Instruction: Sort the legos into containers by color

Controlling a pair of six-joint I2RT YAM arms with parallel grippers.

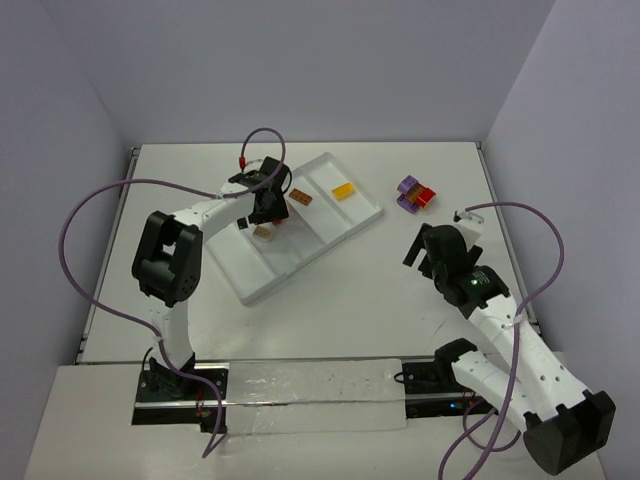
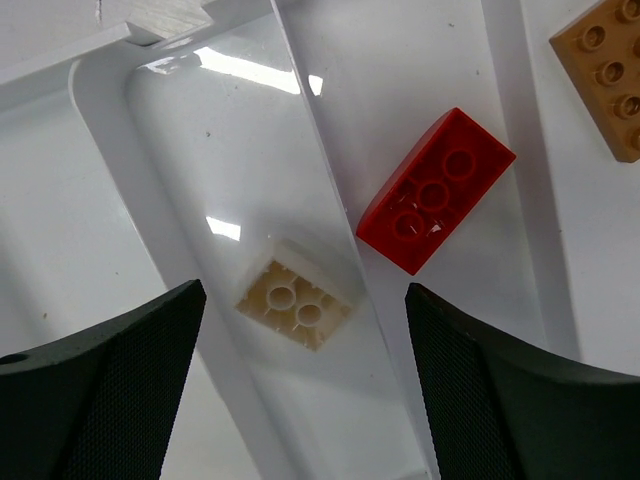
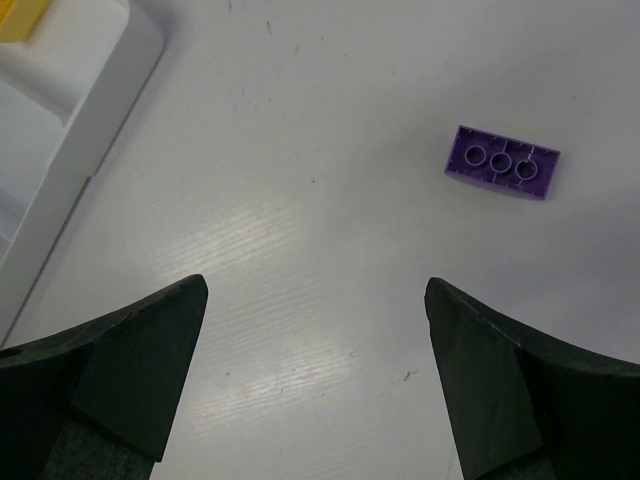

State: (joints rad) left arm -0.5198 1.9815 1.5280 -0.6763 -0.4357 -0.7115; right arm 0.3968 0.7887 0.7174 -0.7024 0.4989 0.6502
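Observation:
The white tray point(image 1: 330, 240) lies tilted at the table's middle. My left gripper point(image 1: 268, 206) hovers over its left part, open and empty point(image 2: 305, 400). Below it a tan brick point(image 2: 293, 305) lies upside down in one compartment; it also shows in the top view point(image 1: 263, 232). A red brick point(image 2: 436, 190) lies in the compartment beside it. A brown-orange brick point(image 1: 301, 199) and a yellow brick point(image 1: 343, 190) lie in further compartments. My right gripper point(image 1: 428, 258) is open and empty point(image 3: 315, 380) above bare table, short of an upside-down purple brick point(image 3: 502, 163).
Purple bricks point(image 1: 408, 186) and a red brick point(image 1: 426, 196) sit loose in a cluster right of the tray. The tray's rim point(image 3: 90, 130) and the yellow brick point(image 3: 20, 18) show at the right wrist view's upper left. A clear strip point(image 1: 320, 395) lies along the near edge.

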